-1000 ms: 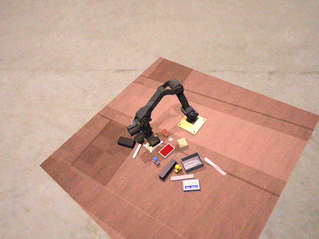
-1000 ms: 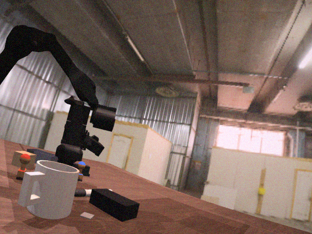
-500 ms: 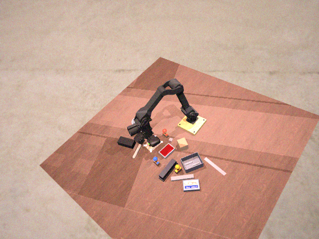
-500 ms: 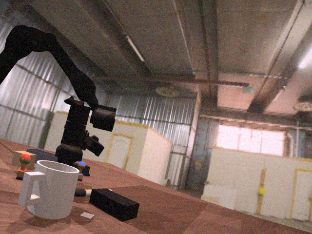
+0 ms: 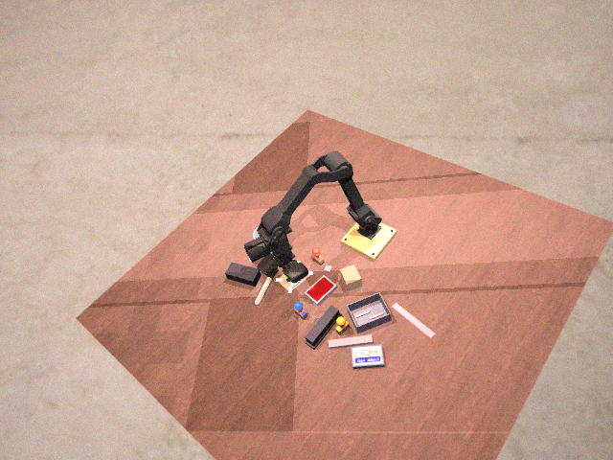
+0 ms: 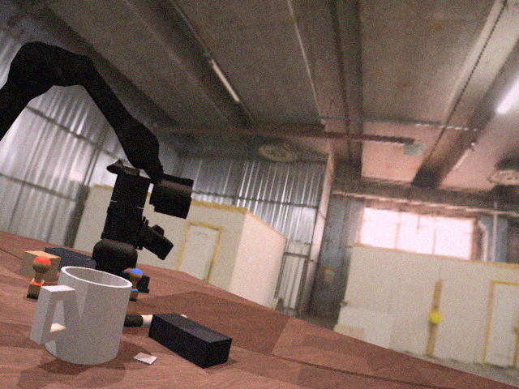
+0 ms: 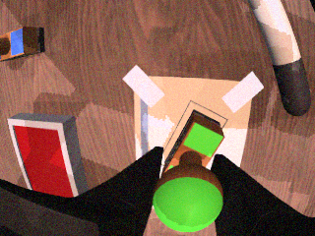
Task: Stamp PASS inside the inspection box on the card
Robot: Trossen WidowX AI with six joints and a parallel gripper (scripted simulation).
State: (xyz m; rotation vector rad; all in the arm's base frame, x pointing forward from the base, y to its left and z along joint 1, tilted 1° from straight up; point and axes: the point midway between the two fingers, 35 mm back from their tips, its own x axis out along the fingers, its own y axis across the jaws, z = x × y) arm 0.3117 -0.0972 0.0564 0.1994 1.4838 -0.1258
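My gripper (image 7: 188, 158) is shut on the green stamp (image 7: 187, 203), gripping it below its round green knob. The stamp's base sits within the thin outline of the inspection box (image 7: 209, 109) on the card (image 7: 197, 88) (image 5: 285, 284), turned along the box. Its underside is hidden, so contact with the card and any print beneath cannot be told. White tape pieces hold the card's corners. The red ink pad (image 7: 41, 157) (image 5: 320, 288) lies beside the card. In the exterior view the white mug hides the fingertips and card.
A blue stamp (image 5: 298, 307) (image 7: 17, 41), orange stamp (image 5: 316, 253) (image 6: 41, 263) and yellow stamp (image 5: 341, 322) stand around. A pale-and-black rod (image 5: 261, 290) (image 7: 278, 29), black block (image 5: 242, 273) (image 6: 188, 339) and mug (image 6: 92, 322) are near the card. A wooden block (image 5: 351, 277) stands beyond the pad.
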